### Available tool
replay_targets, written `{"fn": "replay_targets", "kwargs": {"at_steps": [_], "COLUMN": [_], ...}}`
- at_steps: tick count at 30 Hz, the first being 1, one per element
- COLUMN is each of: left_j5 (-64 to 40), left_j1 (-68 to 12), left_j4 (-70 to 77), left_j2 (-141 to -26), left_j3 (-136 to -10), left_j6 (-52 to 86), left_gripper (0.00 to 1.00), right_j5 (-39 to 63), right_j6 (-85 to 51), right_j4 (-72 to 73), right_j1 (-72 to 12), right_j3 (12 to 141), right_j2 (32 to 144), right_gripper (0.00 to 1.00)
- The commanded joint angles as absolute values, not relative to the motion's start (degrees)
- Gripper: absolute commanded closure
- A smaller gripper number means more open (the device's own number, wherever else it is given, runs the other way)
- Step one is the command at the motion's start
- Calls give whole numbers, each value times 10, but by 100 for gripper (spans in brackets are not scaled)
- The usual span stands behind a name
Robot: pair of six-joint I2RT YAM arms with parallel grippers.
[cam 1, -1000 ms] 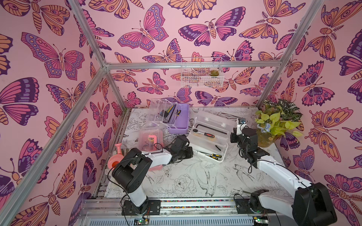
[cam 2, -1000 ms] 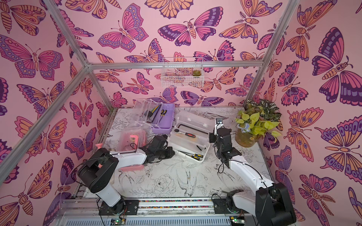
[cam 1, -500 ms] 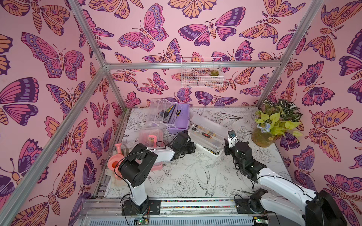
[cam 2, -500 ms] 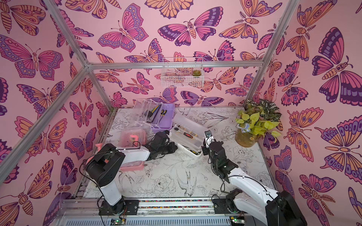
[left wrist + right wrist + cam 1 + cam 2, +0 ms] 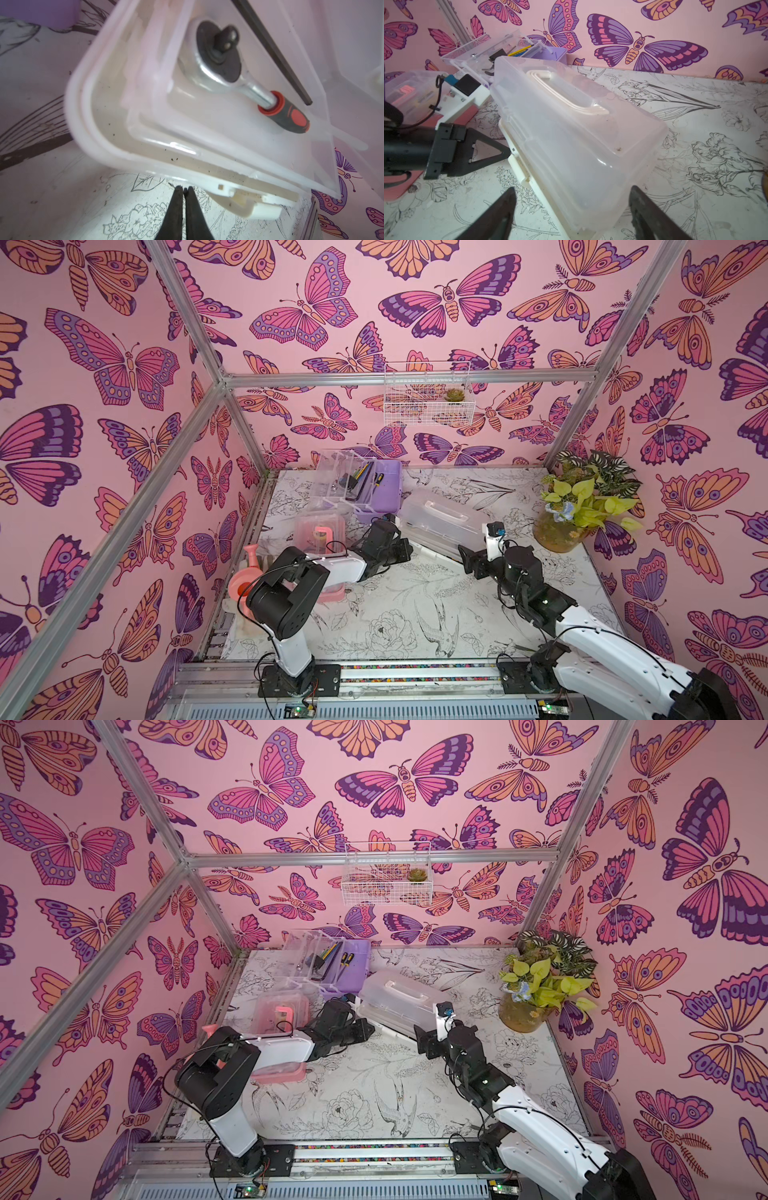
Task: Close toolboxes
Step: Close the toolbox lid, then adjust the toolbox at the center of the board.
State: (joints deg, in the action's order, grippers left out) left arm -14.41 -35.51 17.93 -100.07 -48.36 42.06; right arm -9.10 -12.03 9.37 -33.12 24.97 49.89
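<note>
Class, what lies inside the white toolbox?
In the white toolbox, the left wrist view shows a ratchet with a red-black handle and a thin black rod. From above, the cloudy lid hides everything else.

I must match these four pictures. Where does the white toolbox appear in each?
Top view: white toolbox mid-table.
Top view: white toolbox mid-table too.
Left wrist: white toolbox fills the frame, just beyond the left gripper.
Right wrist: white toolbox at centre, beyond the right gripper.
Shared landmark: purple toolbox.
</note>
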Motion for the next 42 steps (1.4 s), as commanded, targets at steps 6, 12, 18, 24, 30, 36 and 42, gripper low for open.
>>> {"fn": "replay_targets", "kwargs": {"at_steps": [6,12,18,24,30,36,42], "left_j5": [-146,-135,-138,-131,-165,-219,-241], "left_j1": [-340,-317,-280,-260,-257,-262,-295], "left_j4": [128,84,64,65,92,92,92], "left_j2": [-908,-848,-836,-906,-999,-1069,-1071], "left_j3": [-434,-432,-498,-587,-655,-691,-682], "left_j6": [407,395,354,321,306,321,340], "left_gripper": [87,71,34,25,25,30,34], "right_j5": [-97,-91,-69,-50,2,70,104], "right_j6": [-201,-227,-277,-361,-386,-395,-386], "right_j4": [23,-38,-118,-132,-90,-93,-87], "right_j1": [-334,-320,-274,-215,-190,-147,-118], "right_j3": [298,364,438,454,459,492,499], "right_j2": [513,576,643,671,711,773,799], "right_gripper": [1,1,1,0,1,1,2]}}
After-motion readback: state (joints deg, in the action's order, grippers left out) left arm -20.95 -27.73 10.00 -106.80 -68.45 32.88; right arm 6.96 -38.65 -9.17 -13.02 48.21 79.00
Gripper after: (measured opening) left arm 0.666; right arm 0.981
